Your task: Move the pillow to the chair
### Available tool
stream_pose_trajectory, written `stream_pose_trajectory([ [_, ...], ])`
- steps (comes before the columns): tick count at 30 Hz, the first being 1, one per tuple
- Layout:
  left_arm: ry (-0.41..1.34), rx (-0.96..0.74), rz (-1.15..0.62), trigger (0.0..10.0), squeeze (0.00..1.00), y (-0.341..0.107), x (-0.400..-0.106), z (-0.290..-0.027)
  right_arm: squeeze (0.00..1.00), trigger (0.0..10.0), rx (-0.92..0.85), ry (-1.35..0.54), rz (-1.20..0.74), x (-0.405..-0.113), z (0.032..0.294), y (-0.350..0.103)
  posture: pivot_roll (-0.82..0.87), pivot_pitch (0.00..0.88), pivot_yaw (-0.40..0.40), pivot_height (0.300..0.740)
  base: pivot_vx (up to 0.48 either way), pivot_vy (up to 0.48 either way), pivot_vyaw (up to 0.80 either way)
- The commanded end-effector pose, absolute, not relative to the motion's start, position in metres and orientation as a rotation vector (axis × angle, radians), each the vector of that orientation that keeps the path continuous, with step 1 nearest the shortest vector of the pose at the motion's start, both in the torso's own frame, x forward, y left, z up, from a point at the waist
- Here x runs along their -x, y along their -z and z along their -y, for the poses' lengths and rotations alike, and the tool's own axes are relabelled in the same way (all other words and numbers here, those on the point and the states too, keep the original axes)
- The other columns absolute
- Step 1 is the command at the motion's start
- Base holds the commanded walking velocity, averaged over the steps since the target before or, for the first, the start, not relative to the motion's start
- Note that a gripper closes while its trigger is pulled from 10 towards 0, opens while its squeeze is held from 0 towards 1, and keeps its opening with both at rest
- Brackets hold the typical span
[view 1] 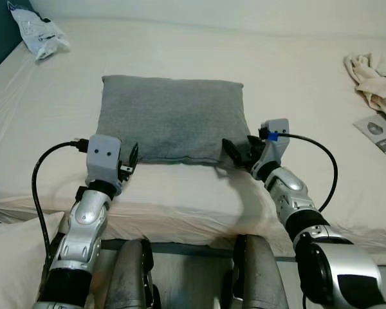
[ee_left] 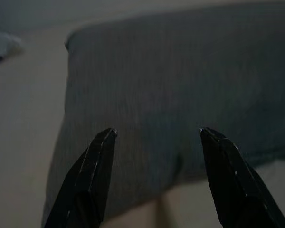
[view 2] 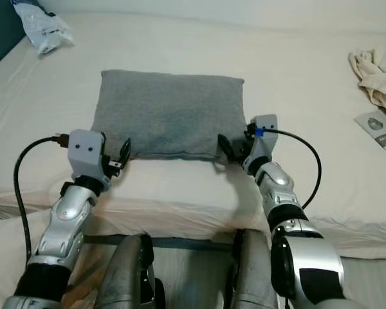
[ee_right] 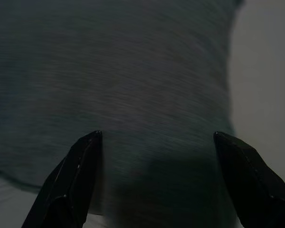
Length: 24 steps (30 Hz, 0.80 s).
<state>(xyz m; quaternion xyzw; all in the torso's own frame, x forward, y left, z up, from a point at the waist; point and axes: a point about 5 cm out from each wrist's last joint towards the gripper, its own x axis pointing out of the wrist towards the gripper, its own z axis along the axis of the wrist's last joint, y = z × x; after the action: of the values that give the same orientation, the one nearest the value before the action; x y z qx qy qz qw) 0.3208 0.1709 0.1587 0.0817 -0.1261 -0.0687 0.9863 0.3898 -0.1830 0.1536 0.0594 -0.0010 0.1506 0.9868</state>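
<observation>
A grey rectangular pillow [view 1: 170, 118] lies flat on the cream bed [view 1: 199, 58] in front of me. My left gripper [view 1: 130, 162] is open at the pillow's near left corner, its fingers [ee_left: 92, 175] pointing at the near edge of the pillow [ee_left: 180, 95]. My right gripper [view 1: 237, 153] is open at the near right corner, fingertips right at the pillow's edge. In the right wrist view the grey fabric [ee_right: 128, 80] spans the gap between the two spread fingers [ee_right: 73, 180].
A crumpled plastic bag [view 1: 37, 29] lies at the bed's far left. A bundle of cream cloth [view 1: 376, 77] and a printed leaflet [view 1: 381, 132] lie at the right. The bed's near edge [view 1: 180, 225] is just ahead of my legs. A pale cushion [view 1: 13, 257] sits low left.
</observation>
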Motion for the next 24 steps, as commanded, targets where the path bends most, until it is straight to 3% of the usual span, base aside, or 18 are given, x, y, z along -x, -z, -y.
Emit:
stream_pose_trajectory([
  [1,0.126,-0.209,0.163,10.0,0.00,-0.143,-0.324,-0.182,0.49,10.0,-0.158,-0.252,-0.047,-0.388,0.191,-0.145,0.20,0.385,0.000,0.572,0.000,0.000,0.00],
  [2,0.126,-0.209,0.163,10.0,0.00,-0.143,-0.324,-0.182,0.49,10.0,-0.158,-0.252,-0.047,-0.388,0.191,-0.145,0.20,0.385,0.000,0.572,0.000,0.000,0.00],
  [3,0.108,-0.217,0.140,10.0,0.00,-0.142,-0.329,-0.186,0.16,10.0,-0.159,-0.244,-0.047,-0.387,0.193,-0.145,0.20,0.388,0.002,0.572,0.000,0.000,0.00],
  [4,0.078,-0.216,0.112,10.0,0.00,-0.141,-0.335,-0.191,0.00,10.0,-0.157,-0.243,-0.047,-0.387,0.194,-0.145,0.19,0.389,0.007,0.572,0.000,0.000,0.00],
  [11,0.026,-0.210,0.027,10.0,0.00,-0.144,-0.359,-0.193,0.00,10.0,-0.143,-0.237,-0.052,-0.386,0.198,-0.143,0.19,0.390,0.018,0.572,0.000,0.000,0.00],
  [17,0.157,-0.287,0.066,10.0,0.00,-0.148,-0.364,-0.159,0.00,10.0,-0.209,-0.228,-0.115,-0.385,0.195,-0.134,0.20,0.387,0.028,0.572,0.000,0.000,0.00],
  [24,0.274,-0.315,-0.026,10.0,0.00,-0.129,-0.363,-0.137,0.00,10.0,-0.330,-0.276,-0.119,-0.386,0.185,-0.134,0.20,0.383,0.029,0.572,0.000,0.000,0.00],
])
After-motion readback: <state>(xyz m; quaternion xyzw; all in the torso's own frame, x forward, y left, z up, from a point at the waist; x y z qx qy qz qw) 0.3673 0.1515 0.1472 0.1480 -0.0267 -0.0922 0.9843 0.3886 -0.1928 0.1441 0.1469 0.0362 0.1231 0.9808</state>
